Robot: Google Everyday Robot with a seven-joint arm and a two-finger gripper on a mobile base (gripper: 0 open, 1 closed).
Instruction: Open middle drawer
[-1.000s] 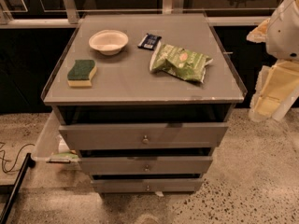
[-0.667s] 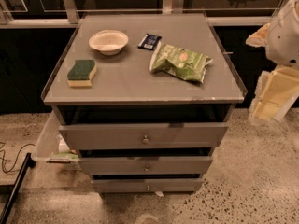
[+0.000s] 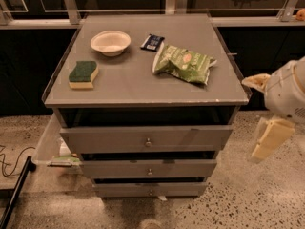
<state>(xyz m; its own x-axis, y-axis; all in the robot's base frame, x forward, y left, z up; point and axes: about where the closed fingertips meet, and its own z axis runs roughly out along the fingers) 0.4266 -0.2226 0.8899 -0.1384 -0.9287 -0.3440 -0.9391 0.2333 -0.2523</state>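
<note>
1. Since a second ago the arm [image 3: 288, 92] has come down. The claw [image 3: 257, 116] now hangs off the right front corner of the counter [image 3: 133, 87], a little higher than its top.
2. Its two cream fingers [image 3: 269, 137] stand apart, with nothing between them.
3. The middle drawer [image 3: 109, 169] is well to the claw's left and lower. It is the second of three grey fronts, above the slim bottom drawer [image 3: 119, 190]. It looks shut, with its knob [image 3: 149, 171] at centre.
4. I'd say the step in hand is the reach. To do it well, bring the claw down and round to the front and face the knob squarely. Close on the knob alone, then pull straight back with no twist.
5. For edges, the top drawer's front sits just above the knob and the counter's lip overhangs both. Come in from the front, not from above, and swing wide of that right corner.
6. For room, the floor [image 3: 248, 199] in front looks open enough for the drawer to travel. A cable [image 3: 12, 159] lies off to the left, away from the path. The bowl [image 3: 110, 42], sponge [image 3: 83, 74] and bag [image 3: 183, 63] on the counter are out of it.
</note>
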